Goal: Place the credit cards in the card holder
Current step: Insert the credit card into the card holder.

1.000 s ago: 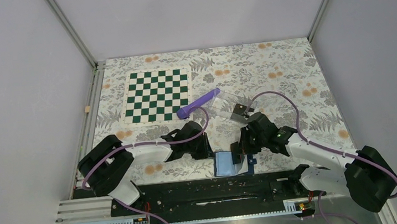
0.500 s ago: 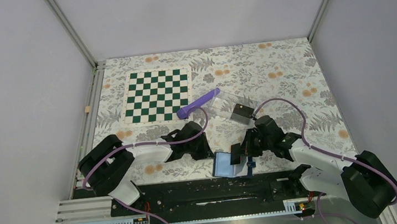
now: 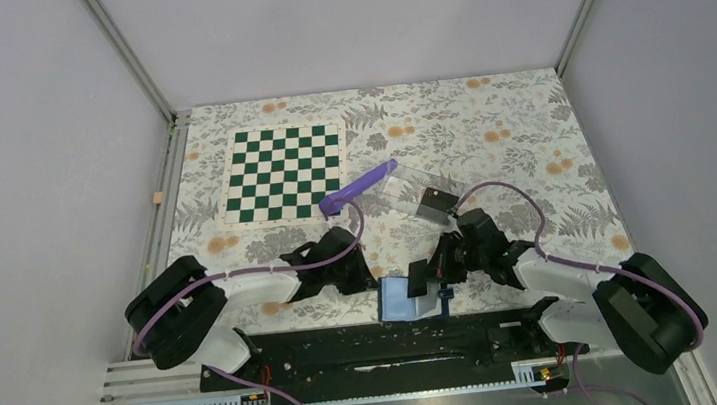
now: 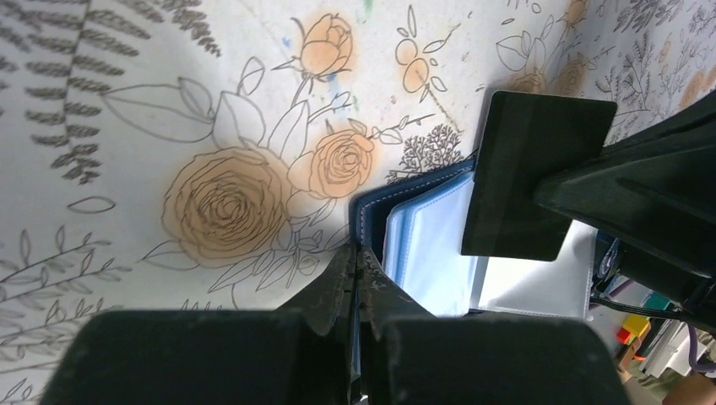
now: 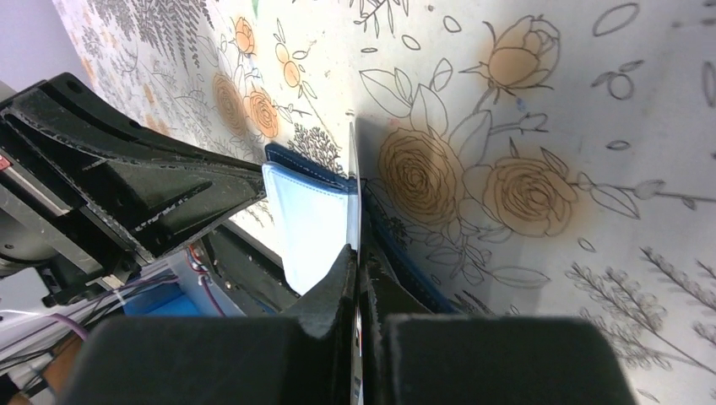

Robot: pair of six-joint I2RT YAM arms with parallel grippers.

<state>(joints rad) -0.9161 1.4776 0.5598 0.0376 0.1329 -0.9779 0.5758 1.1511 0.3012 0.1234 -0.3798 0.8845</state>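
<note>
A: The danger is seen at the pocket mouth. The card [image 4: 532,173] is held over the holder [image 4: 431,253], above the pale pockets, but whether it is lined up with a slot, or touching yet, cannot be told. If it is pushed down off-line, it is likely to be jammed on a pocket lip or skated across the lining.

B: And the holder could be dragged. It is gripped only at the edge of its navy cover, so a hard push may swing it on the cloth [image 4: 169,101], or the flap may be folded over the pockets.

A: Now the grips. The left gripper [image 4: 359,257] is pressed together on the cover's edge, with nothing but the cover seen between the fingers.

B: The right gripper [image 5: 355,253] is pinched thin on the card, which is seen edge-on from that wrist. With so narrow a hold, the card could be twisted if resistance is met.

A: The holder is found open at the near edge of the cloth, between the two grippers.

B: A second card [image 3: 432,202] is seen farther up, well apart, not yet fetched.
</note>
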